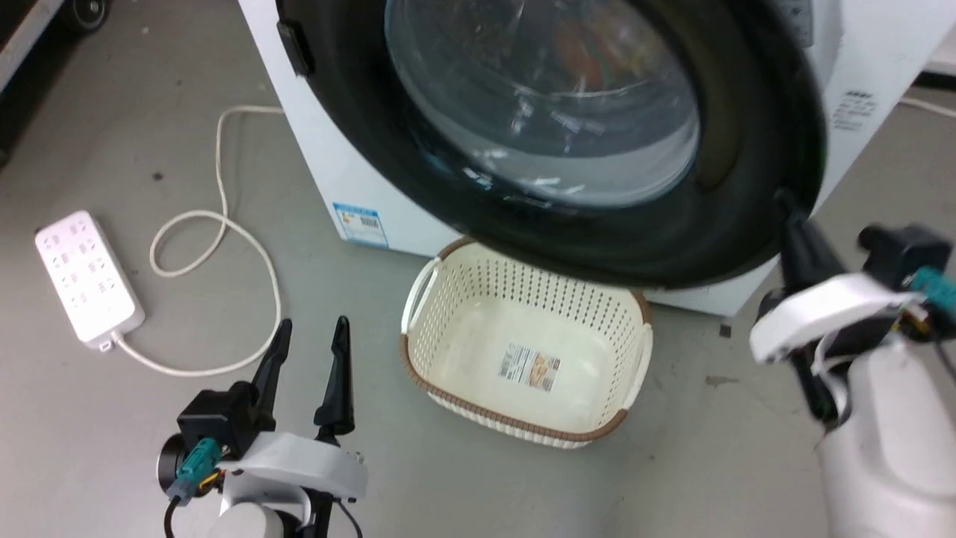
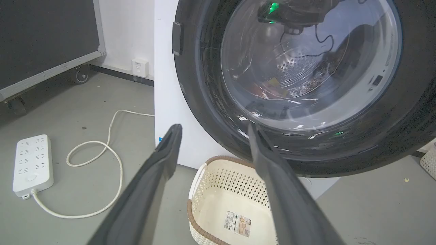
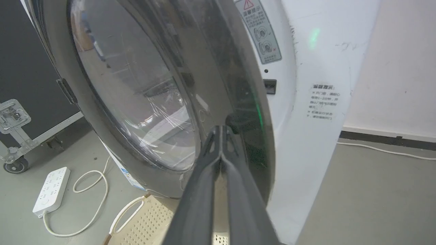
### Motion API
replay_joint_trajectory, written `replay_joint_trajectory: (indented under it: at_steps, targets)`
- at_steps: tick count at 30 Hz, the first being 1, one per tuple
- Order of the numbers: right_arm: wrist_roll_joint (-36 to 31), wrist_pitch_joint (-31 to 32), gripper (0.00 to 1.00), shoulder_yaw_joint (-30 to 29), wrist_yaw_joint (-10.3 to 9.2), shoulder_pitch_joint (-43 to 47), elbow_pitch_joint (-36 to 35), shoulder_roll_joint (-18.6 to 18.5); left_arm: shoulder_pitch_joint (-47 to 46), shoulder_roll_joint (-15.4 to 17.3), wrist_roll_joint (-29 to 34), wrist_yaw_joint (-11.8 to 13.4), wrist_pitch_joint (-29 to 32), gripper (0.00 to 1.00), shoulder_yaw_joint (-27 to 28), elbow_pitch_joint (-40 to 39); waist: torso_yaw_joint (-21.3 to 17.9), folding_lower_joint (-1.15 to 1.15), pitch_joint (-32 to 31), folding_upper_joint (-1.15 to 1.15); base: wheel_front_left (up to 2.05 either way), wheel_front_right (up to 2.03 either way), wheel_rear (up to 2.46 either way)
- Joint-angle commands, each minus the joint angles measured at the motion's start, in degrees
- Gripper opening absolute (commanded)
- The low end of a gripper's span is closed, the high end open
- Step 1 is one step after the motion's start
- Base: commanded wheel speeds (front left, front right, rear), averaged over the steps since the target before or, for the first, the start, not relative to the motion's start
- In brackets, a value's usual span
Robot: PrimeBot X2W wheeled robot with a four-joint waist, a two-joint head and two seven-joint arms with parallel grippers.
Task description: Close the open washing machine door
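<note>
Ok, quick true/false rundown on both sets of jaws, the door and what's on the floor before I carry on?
1. The left gripper has its jaws open and holds nothing. True.
2. The right gripper has its jaws spread wide. False: they are shut together, tips at the black rim of the washing machine door.
3. The basket is full of laundry. False: it holds no clothes, and there is just a label on its bottom.
4. The power strip lies on the floor to the left of the washing machine. True.
</note>
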Motion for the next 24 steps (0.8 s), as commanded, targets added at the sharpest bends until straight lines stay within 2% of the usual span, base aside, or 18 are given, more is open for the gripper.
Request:
replay_joint_trajectory:
  at_steps: [1,13,24]
  targets:
    - [-0.45,-0.36,0.0,-0.82,-0.06,-1.73,0.13,-0.07,-0.92,-0.21,0.42,-0.22,-0.46,1.0,-0.17,0.08,0.52,-0.01,1.06,0.0,0.0,0.0,0.0]
    - [-5.23,0.05,0.0,-8.97,-0.06,-9.65,-0.47,-0.07,-3.99,-1.16,2.15,-0.69,-0.7,1.0,-0.35,-0.71,3.02,-0.01,6.8,0.0,0.0,0.0,0.0]
    - [-7.86,0.46,0.0,-12.5,-0.06,-15.68,-0.58,-0.92,-4.79,-2.28,3.08,-1.4,-0.74,1.0,0.91,-1.34,4.52,-0.01,9.89,0.0,0.0,0.0,0.0]
